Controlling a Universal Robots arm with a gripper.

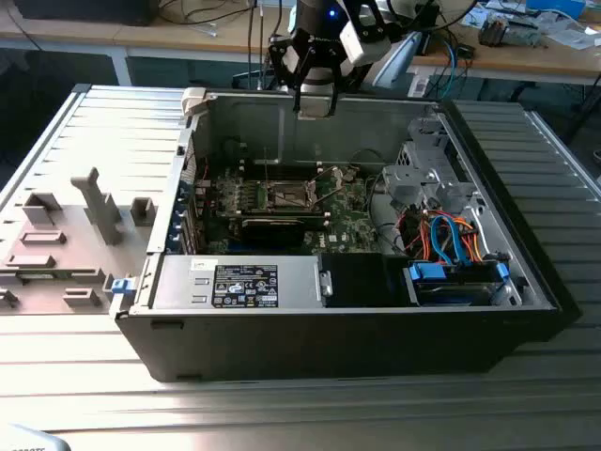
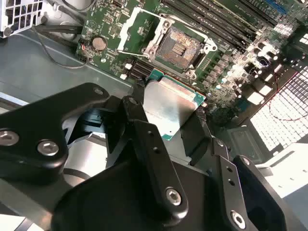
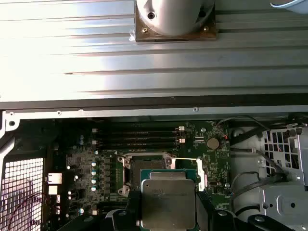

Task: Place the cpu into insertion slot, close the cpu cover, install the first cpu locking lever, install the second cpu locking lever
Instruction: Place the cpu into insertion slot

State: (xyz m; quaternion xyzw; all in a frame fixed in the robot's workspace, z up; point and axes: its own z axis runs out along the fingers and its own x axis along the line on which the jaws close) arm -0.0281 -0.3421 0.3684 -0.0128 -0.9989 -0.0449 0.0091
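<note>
My gripper (image 1: 315, 103) hangs above the open computer case, over its far wall, shut on the cpu. The cpu (image 2: 169, 103) is a flat square chip with a pale silver top, clamped edge to edge between the two black fingers (image 2: 144, 130); it also appears in the first wrist view (image 3: 168, 202). Below it the insertion slot (image 2: 180, 46) lies uncovered on the green motherboard (image 1: 343, 221), a dark square recess (image 3: 149, 166) in a silvery rim. The cpu cover (image 2: 136, 30) stands swung open beside the slot. From the exterior view the slot (image 1: 286, 194) is well below the gripper.
A silver power supply (image 1: 239, 282) fills the case's near side. A drive cage with blue and orange cables (image 1: 451, 240) sits at the exterior view's right. Long black memory slots (image 3: 137, 137) run beside the socket. A grey fixture plate (image 1: 56, 244) lies outside the case at the left.
</note>
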